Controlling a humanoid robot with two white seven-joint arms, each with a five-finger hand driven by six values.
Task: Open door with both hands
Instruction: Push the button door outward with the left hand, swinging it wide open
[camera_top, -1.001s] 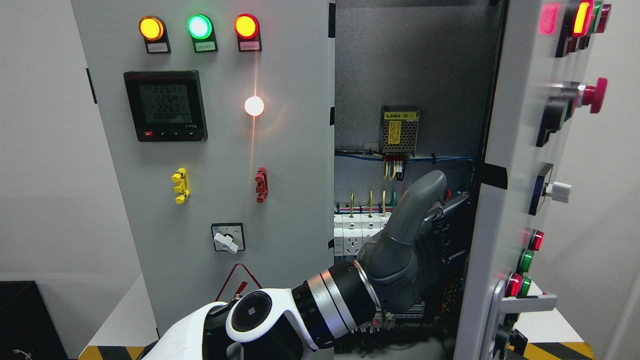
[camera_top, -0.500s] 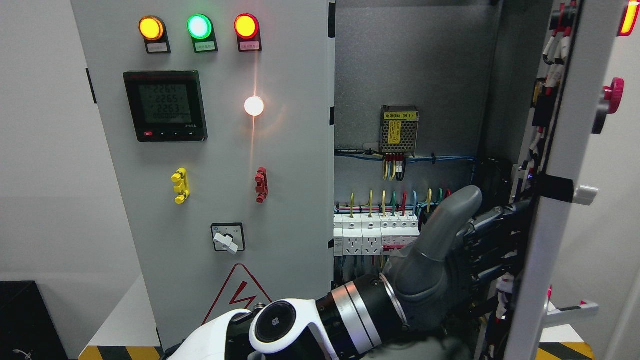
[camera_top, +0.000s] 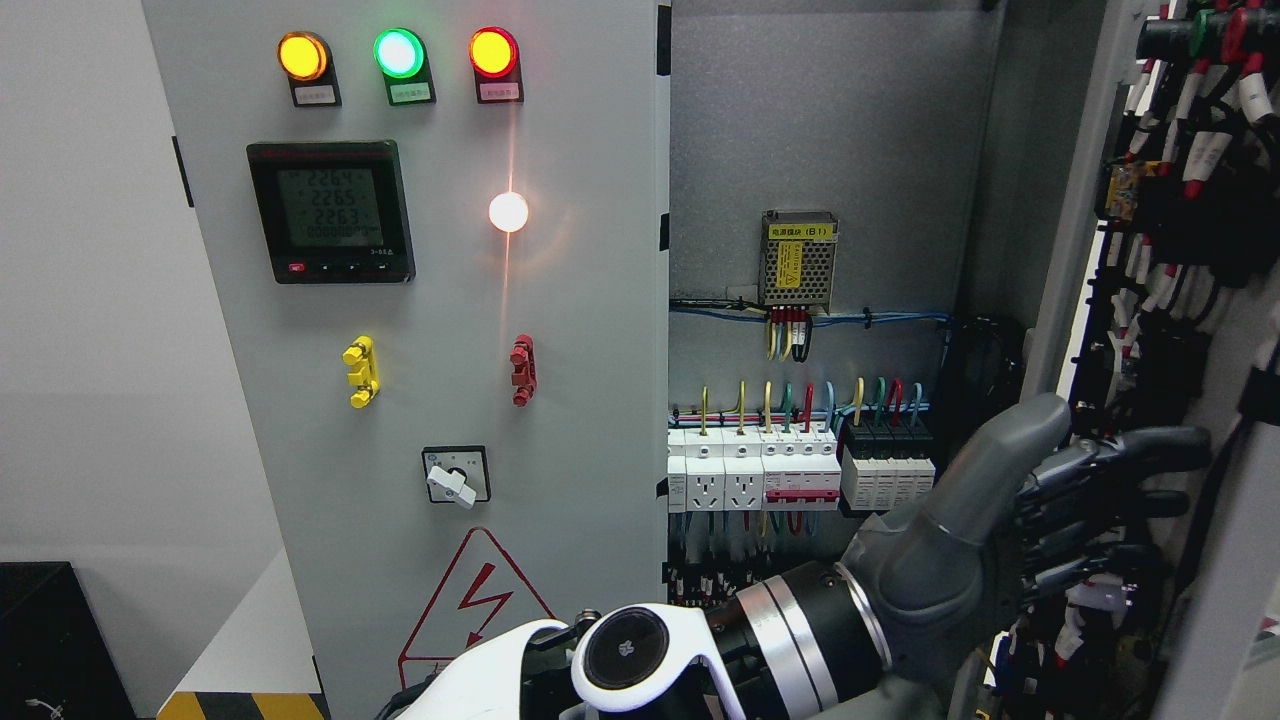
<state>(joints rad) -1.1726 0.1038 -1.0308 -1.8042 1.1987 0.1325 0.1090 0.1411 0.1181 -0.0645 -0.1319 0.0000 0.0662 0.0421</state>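
The grey cabinet's right door (camera_top: 1225, 560) stands swung wide open at the right edge, its wired inner side facing me. My left arm comes in from the bottom left of middle and reaches across to it. The left hand (camera_top: 1110, 470) lies against the door's inner side with its dark fingers (camera_top: 1150, 450) stretched out and the thumb up, holding nothing. The left door (camera_top: 450, 300) is closed, with lamps, a meter and a rotary switch on it. My right hand does not show.
Inside the cabinet (camera_top: 830, 130) are a mesh-covered power supply (camera_top: 798, 260) and a row of breakers and sockets (camera_top: 790, 470) with coloured wires. Bundles of wires (camera_top: 1190, 150) hang on the open door's inside. A black box (camera_top: 40, 640) sits at the lower left.
The right door has swung further open to the right, turning from its button face to its wired inside. My left hand has moved right with it, uncovering the breakers.
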